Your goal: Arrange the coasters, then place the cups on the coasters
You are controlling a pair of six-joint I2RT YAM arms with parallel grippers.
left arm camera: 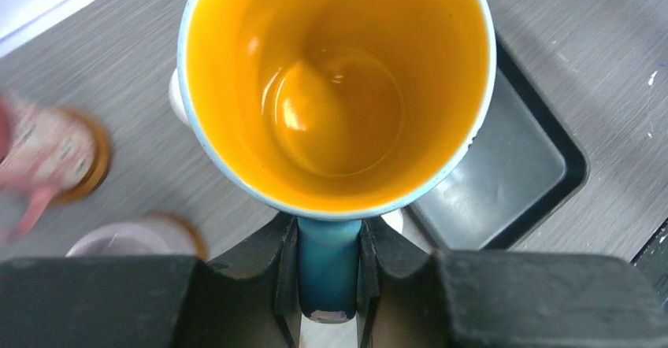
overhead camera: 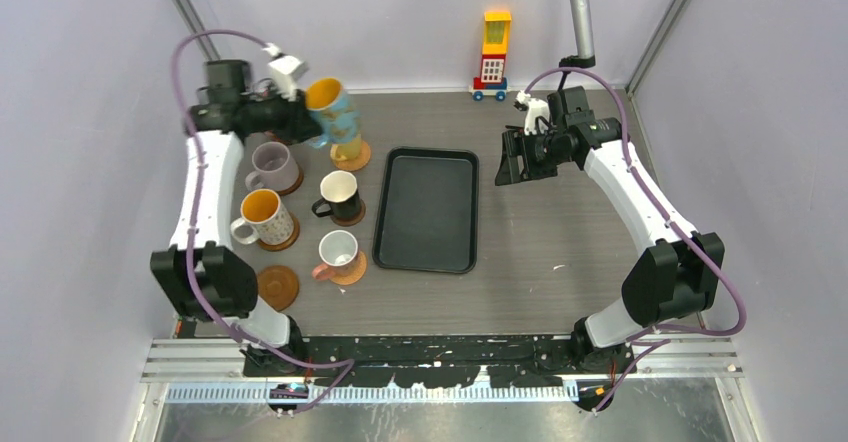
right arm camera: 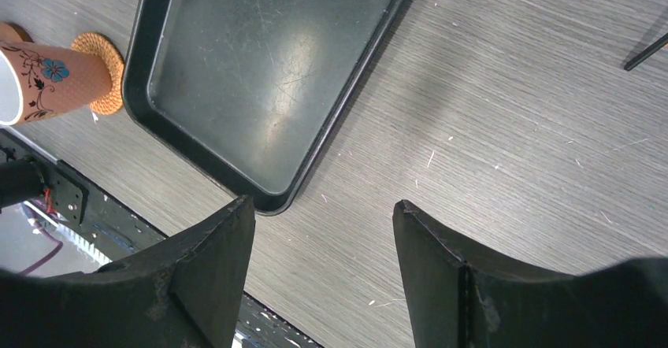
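while the grey bench [overhead camera: 560, 262] stretched under both arms, the black tray [overhead camera: 425, 212] lay at its middle. the right gripper [right arm camera: 323, 214] hung over bare bench just right of the tray, its jaws standing wide apart with nothing between them. the left gripper [left arm camera: 329, 253] was clamped on the handle of the blue mug [left arm camera: 339, 88], which was raised and tilted at the far left, orange inside turned toward the wrist camera. a pale yellow mug [overhead camera: 347, 145] stood right under it on a coaster; whether the two touched could not be told. nearer in, the lilac mug [overhead camera: 272, 167], the black mug [overhead camera: 340, 197], the white-patterned mug [overhead camera: 265, 217] and the salmon mug [overhead camera: 338, 252] each sat on a coaster, and one bare coaster [overhead camera: 277, 287] waited at the near left.

the blue mug looked like glazed ceramic: rigid, fairly heavy, slick and easily chipped. held by the handle alone it would likely want to swing, so the grip suited it best low on the handle, close to the wall, and it probably called for a slow, level set-down.
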